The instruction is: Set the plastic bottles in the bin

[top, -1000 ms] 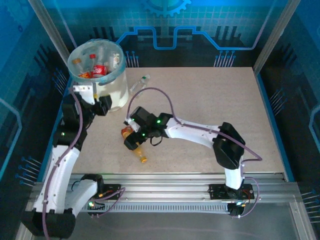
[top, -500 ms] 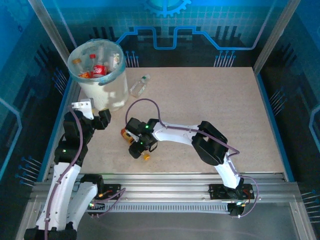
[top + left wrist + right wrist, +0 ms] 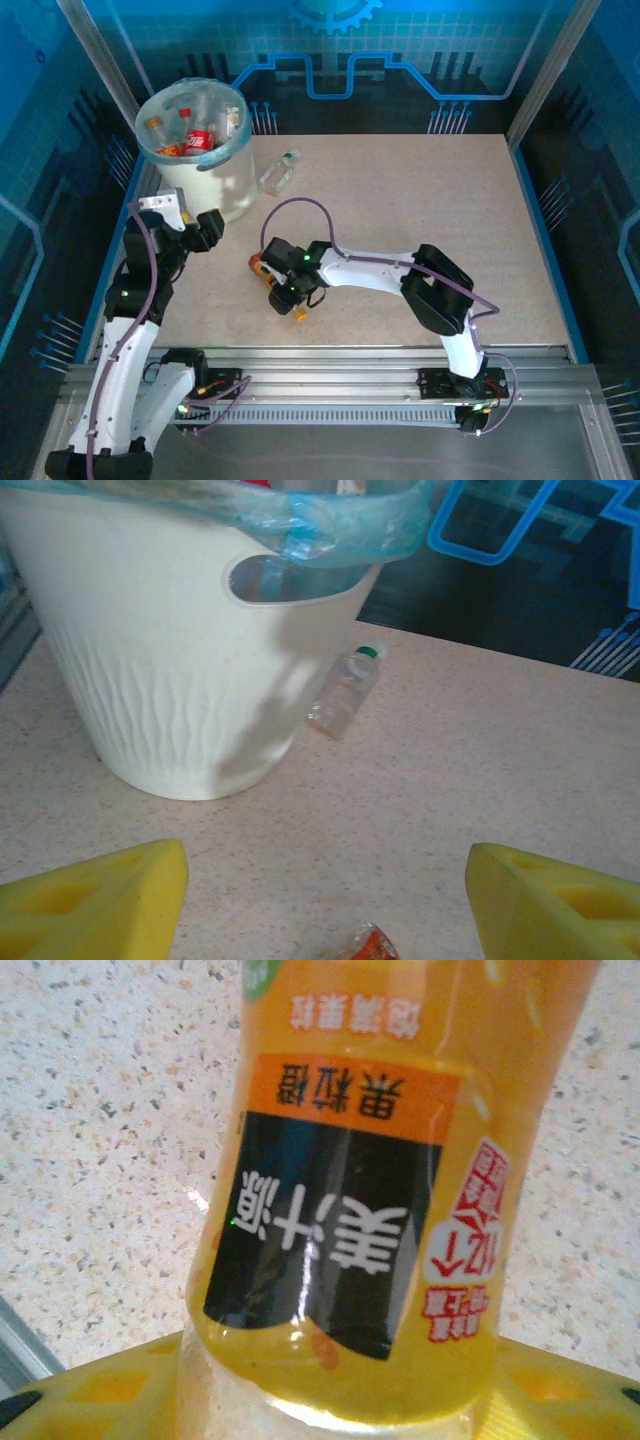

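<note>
Near the front edge of a speckled beige worktop (image 3: 420, 200), the right claw (image 3: 284, 295) grips an orange juice bottle (image 3: 350, 1210) that lies on its side. The claw's yellow pads (image 3: 95, 1385) press against both sides of the bottle, whose label carries Chinese characters. Just to the left of this claw lies the orange-brown end of the same bottle (image 3: 258, 266), hard to make out.

Farther back and to the left, the left claw (image 3: 203, 228) is held well above the worktop, jaws spread wide with nothing between them, facing the bin (image 3: 228, 180).

The bin is a big white bucket with a pale blue-green liner, standing at the far left corner. Several plastic bottles (image 3: 198, 140) lie inside. A clear bottle (image 3: 278, 172) with a green cap lies on the worktop just beside the bin's right side.
</note>
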`<state>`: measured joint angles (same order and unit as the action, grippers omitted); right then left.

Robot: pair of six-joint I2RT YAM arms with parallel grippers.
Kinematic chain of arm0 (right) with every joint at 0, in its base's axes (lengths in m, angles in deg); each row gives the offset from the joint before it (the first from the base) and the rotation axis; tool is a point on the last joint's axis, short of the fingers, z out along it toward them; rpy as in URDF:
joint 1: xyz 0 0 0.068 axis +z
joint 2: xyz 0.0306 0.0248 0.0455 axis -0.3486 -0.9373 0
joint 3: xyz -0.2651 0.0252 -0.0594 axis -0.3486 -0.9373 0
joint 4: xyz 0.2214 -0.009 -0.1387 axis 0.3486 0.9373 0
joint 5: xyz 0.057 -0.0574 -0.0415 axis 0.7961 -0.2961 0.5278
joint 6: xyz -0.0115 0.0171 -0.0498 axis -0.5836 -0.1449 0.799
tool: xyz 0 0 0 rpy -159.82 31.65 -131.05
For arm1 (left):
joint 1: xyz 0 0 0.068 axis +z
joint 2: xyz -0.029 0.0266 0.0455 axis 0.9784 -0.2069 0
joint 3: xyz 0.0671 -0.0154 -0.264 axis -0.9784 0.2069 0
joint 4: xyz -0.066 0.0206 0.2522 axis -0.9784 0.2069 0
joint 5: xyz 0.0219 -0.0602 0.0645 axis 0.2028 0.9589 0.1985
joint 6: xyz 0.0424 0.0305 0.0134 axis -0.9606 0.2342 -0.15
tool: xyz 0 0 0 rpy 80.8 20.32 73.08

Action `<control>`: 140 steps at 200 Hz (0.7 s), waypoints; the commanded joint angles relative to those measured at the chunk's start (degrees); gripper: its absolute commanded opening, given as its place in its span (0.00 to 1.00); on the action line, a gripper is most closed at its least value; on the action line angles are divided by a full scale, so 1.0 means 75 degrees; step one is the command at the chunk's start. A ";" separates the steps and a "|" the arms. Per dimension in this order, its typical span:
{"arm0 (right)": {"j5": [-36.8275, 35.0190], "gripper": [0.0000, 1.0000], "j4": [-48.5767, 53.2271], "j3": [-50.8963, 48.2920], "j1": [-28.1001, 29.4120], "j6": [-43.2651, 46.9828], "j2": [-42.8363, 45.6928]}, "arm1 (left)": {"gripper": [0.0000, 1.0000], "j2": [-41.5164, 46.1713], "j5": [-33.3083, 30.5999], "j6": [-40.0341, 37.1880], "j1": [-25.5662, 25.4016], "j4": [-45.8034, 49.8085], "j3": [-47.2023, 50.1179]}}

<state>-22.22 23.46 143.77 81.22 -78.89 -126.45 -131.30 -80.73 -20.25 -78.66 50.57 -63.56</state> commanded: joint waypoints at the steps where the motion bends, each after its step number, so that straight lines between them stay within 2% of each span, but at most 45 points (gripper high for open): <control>1: -0.0168 0.54 -0.0854 -0.0568 0.0074 -0.0112 0.0942 | 0.76 -0.0197 0.0971 0.0500 -0.0036 0.0223 -0.0505; 64: -0.0513 0.52 -0.2682 -0.2259 0.0077 0.0326 0.3293 | 0.79 -0.1442 0.3857 0.1673 -0.0103 0.0113 -0.1322; 117: -0.0432 0.55 -0.3560 -0.2831 0.0074 0.0725 0.4534 | 0.80 -0.1556 0.4650 0.2023 -0.0939 -0.0840 -0.0970; 140: -0.0387 0.55 -0.4165 -0.3217 0.0077 0.0749 0.4981 | 0.80 -0.1638 0.4741 0.2081 -0.1164 -0.0985 -0.0925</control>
<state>-25.24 -0.45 122.35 81.22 -74.76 -92.66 -143.28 -49.54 -6.48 -85.90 46.37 -71.56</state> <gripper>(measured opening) 0.551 0.802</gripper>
